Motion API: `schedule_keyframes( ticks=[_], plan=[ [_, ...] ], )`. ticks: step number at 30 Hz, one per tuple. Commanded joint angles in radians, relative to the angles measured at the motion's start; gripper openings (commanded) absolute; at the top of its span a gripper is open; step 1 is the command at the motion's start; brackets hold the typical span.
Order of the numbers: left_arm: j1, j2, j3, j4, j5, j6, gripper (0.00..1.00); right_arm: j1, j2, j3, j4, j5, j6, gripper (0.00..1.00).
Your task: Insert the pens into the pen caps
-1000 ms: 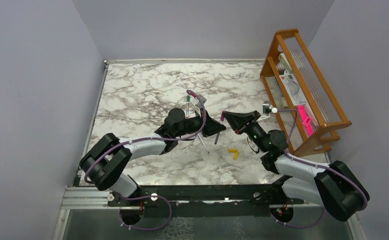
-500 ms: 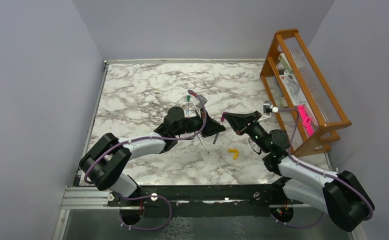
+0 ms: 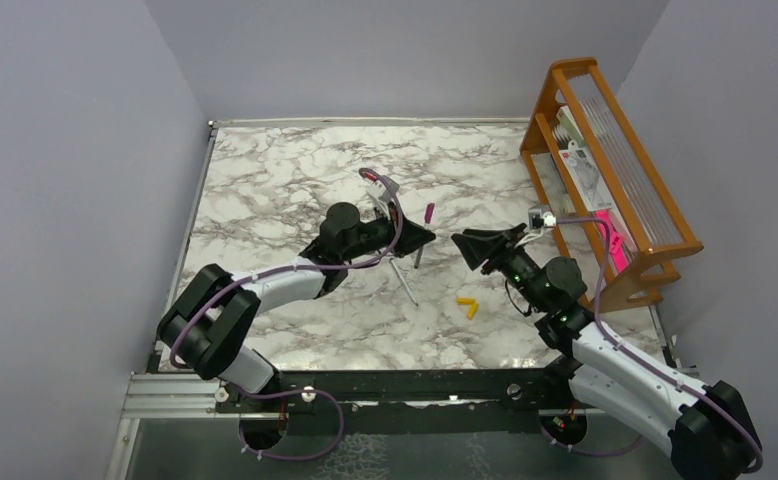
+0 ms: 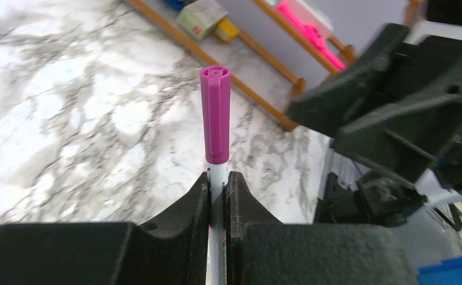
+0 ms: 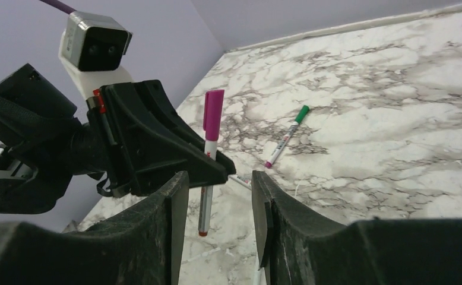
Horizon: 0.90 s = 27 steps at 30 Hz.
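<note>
1. The left claw point(image 4: 217, 178) is seen clamped on the magenta-capped pen point(image 5: 205, 205), gripped on its white barrel. The pen is held lifted above the bench point(image 3: 285, 180), close to upright; the magenta cap point(image 4: 215, 113) is carried at the upper end, clear of the fingers.
2. Just below and nearward of that claw, a bare pen point(image 3: 403, 281) is seen lying flat on the bench. Its long axis is set from far-left to near-right; the left arm is judged the nearer, though its claw is occupied.
3. A green-capped pen point(image 5: 285, 136) is shown lying flat farther back on the bench, apart from both claws.
4. The right claw point(image 3: 462, 248) is held just beside the lifted pen, on its right, and is pointed toward it. Its jaws are parted to a middling gap, and nothing is held between them.
5. The yellow-orange caps point(image 3: 467, 305) are found together on the bench, nearward of the right claw and near it; the right arm is judged the nearer.
6. A wooden rack point(image 3: 615, 200) is seen at the bench's right edge, well apart; no obstruction from it is expected.
7. The next pairing is judged to turn on the bare pen and these caps. The capped pen would first have to be laid down; the left forearm above the bare pen may crowd the approach.
</note>
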Motion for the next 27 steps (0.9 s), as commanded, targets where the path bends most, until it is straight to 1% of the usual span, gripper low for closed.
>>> schedule_keyframes(
  ticks=[1, 5, 7, 9, 11, 17, 22, 27],
  plan=[
    [0.063, 0.058, 0.09, -0.192, -0.138, 0.047, 0.0, 0.004, -0.04, 0.018, -0.131, 0.095, -0.061, 0.43],
    [0.087, 0.139, 0.229, -0.446, -0.358, 0.133, 0.0, 0.003, -0.029, 0.0, -0.145, 0.094, -0.051, 0.41],
    [0.089, 0.197, 0.328, -0.575, -0.48, 0.165, 0.0, 0.004, -0.016, -0.008, -0.146, 0.089, -0.044, 0.41],
    [0.091, 0.283, 0.428, -0.685, -0.558, 0.185, 0.0, 0.004, -0.003, -0.015, -0.144, 0.085, -0.036, 0.4],
    [0.092, 0.349, 0.509, -0.758, -0.605, 0.192, 0.0, 0.004, 0.008, -0.022, -0.137, 0.084, -0.028, 0.39],
    [0.098, 0.484, 0.663, -0.883, -0.716, 0.164, 0.0, 0.004, 0.016, -0.03, -0.147, 0.084, -0.028, 0.38],
    [0.107, 0.531, 0.712, -0.937, -0.776, 0.156, 0.0, 0.003, 0.015, -0.041, -0.157, 0.095, -0.033, 0.37],
    [0.118, 0.571, 0.734, -0.969, -0.788, 0.148, 0.0, 0.004, 0.026, -0.054, -0.154, 0.092, -0.027, 0.37]
  ],
)
